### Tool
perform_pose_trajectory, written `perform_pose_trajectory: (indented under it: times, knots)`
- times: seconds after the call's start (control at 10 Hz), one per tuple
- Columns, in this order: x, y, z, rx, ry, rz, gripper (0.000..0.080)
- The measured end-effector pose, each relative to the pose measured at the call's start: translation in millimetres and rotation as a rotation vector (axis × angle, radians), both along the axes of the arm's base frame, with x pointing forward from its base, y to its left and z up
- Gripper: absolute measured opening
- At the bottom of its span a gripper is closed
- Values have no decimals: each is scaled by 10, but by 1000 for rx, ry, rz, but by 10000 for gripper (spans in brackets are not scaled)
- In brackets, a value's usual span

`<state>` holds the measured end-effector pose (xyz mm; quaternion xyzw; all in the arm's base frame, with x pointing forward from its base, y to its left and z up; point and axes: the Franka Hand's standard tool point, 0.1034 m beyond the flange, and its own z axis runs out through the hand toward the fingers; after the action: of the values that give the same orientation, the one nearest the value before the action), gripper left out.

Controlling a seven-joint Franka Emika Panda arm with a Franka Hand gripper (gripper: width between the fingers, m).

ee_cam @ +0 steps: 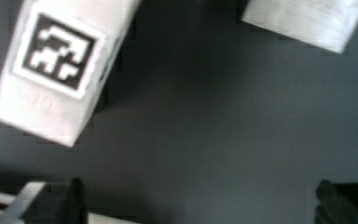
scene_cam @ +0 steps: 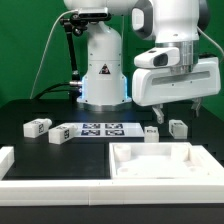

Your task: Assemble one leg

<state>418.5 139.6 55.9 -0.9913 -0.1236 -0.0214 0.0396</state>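
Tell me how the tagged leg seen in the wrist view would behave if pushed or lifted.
The leg looks like a stiff, square-edged block lying flat on the dark table, so a push should slide or turn it, not roll it. Being small, it is probably light. Its smooth white faces might slip, though flat opposite sides favour a steady pinch.

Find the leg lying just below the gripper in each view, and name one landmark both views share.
Exterior view: the leg lies on the dark table, under the gripper, toward the exterior view's right of the marker board.
Wrist view: probably the tagged block; uncertain, another block shows.
Shared landmark: the gripper's open fingers.
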Motion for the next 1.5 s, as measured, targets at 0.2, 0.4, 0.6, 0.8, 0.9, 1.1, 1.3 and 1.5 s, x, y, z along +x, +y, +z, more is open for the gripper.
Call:
perform_pose_trajectory:
  times: [0.2,0.4,0.6,0.8,0.9,1.1,1.3,1.5]
  knots:
    - [-7,15,-2,10,13,-124,649]
    - [-101,27,-56,13,21,-165,649]
    - [-291,109,-84,10,33,-136,649]
    - [-438,64,-122,-23,145,-121,649]
    - [-410,73,-97,-43,242,-119,649]
    - [-433,119,-118,-72,390,-116,649]
    - [-521,168,-124,-105,560,-96,649]
    - [-592,194,-168,-141,770,-82,649]
